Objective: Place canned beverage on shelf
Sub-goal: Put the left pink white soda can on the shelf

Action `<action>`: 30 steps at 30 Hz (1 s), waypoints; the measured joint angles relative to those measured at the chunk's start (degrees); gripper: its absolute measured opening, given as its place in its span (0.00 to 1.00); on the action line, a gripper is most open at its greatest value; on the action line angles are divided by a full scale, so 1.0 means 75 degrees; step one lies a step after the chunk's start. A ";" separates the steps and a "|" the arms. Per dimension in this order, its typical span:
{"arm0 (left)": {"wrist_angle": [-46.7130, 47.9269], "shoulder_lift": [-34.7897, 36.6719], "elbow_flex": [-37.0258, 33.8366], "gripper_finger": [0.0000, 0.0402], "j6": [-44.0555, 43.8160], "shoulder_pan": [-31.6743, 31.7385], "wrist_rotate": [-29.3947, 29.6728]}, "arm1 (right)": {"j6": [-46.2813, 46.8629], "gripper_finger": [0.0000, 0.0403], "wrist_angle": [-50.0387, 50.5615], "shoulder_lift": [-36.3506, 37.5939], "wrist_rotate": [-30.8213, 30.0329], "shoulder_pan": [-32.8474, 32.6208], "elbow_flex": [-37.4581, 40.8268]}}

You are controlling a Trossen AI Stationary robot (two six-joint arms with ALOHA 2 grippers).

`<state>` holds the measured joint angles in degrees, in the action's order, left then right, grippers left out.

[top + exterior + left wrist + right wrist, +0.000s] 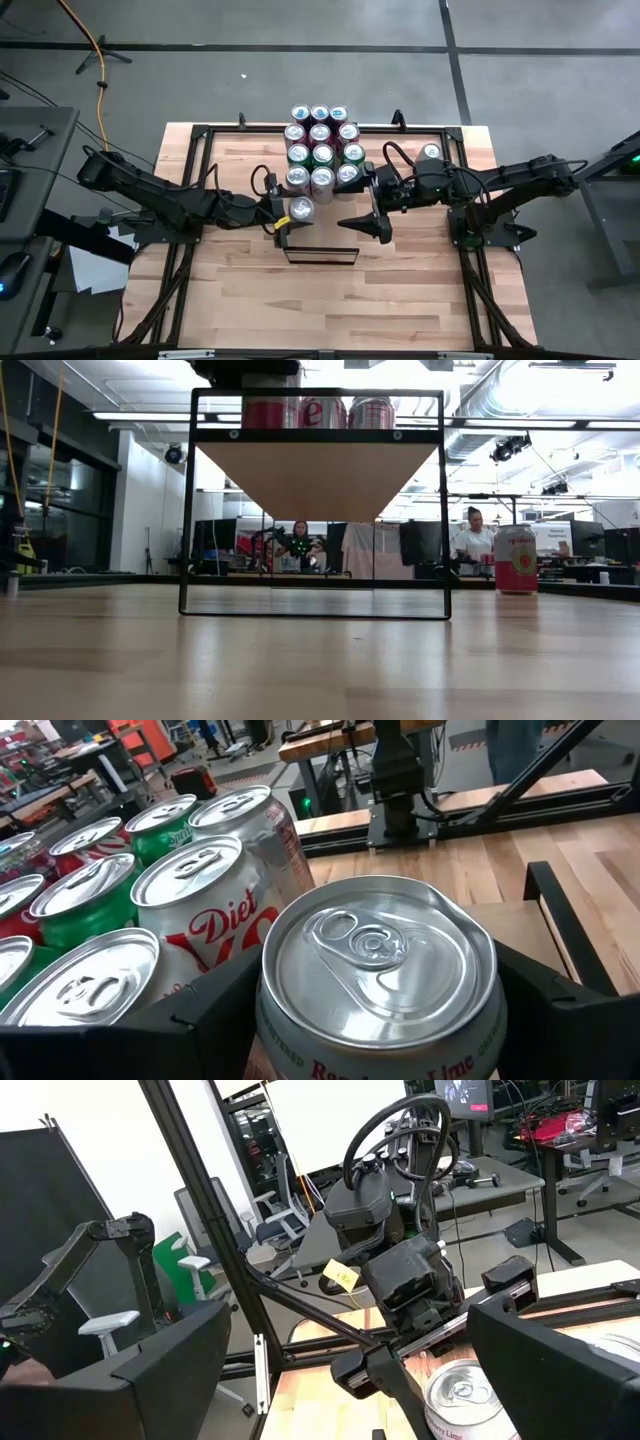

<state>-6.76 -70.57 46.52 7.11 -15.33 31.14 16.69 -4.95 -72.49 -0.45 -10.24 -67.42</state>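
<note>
Can (301, 209), silver-topped, clamped between the fingers of the left gripper (287, 215), just near of the group of cans (321, 150) standing on the shelf (318, 475). Right gripper (366, 226), jaws wide apart and empty, just right of it.

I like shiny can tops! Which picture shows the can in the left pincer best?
The left wrist view: the held can fills it, between the left pincer. The high view shows it tiny; the right wrist view, partly.
</note>
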 joint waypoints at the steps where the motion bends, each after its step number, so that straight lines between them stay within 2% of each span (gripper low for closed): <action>1: 0.0000 0.0000 0.0000 0.66 0.0000 -0.0003 0.0000 | 0.0000 0.97 0.0000 0.0000 0.0000 0.0000 0.0000; 10: -0.0009 0.0000 0.0003 0.66 -0.0332 0.0000 -0.0504 | 0.0000 0.97 -0.0003 0.0000 0.0000 0.0000 0.0000; 17: -0.0006 0.0000 0.0003 0.68 -0.0328 0.0000 -0.0507 | -0.0001 0.97 -0.0003 0.0000 0.0000 0.0000 0.0000; 30: -0.0125 0.0000 0.0012 0.85 0.0286 -0.0006 -0.0446 | 0.0000 0.97 -0.0003 0.0000 0.0000 0.0000 0.0000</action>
<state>-7.70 -70.57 46.61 9.26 -15.38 27.79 16.69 -4.97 -72.49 -0.45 -10.24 -67.42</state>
